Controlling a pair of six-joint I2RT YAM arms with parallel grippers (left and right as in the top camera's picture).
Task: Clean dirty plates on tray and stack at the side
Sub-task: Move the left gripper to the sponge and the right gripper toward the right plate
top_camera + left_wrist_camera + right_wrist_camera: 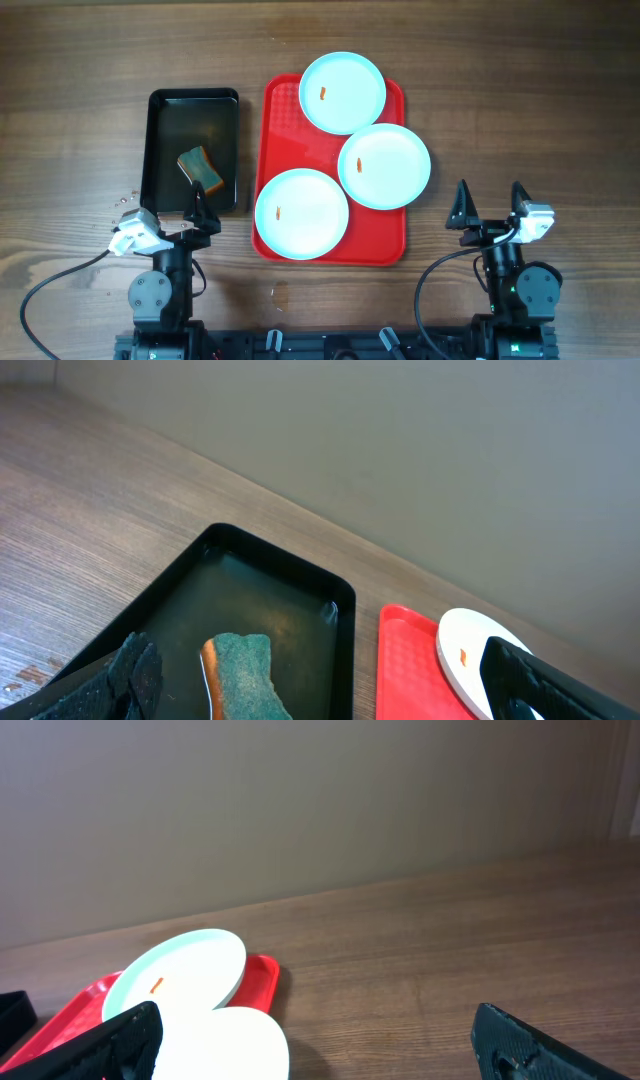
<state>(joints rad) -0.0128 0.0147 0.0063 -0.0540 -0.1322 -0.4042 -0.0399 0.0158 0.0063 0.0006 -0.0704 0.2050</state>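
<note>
Three pale plates lie on the red tray [284,110], each with a small orange smear: one at the back [342,92], one at the right [384,166] overhanging the tray edge, one at the front left [301,212]. My left gripper [195,212] is open and empty at the near edge of the black tray, in front of the sponge [200,168]. My right gripper [490,205] is open and empty, above the table right of the red tray. The right wrist view shows two plates [185,970] [235,1045]. The left wrist view shows the sponge [245,675].
A black tray [165,110] holding the green-and-orange sponge stands left of the red tray; it shows in the left wrist view [300,585]. A few droplets [125,200] lie by its front-left corner. Bare wood table [520,100] lies right of the red tray.
</note>
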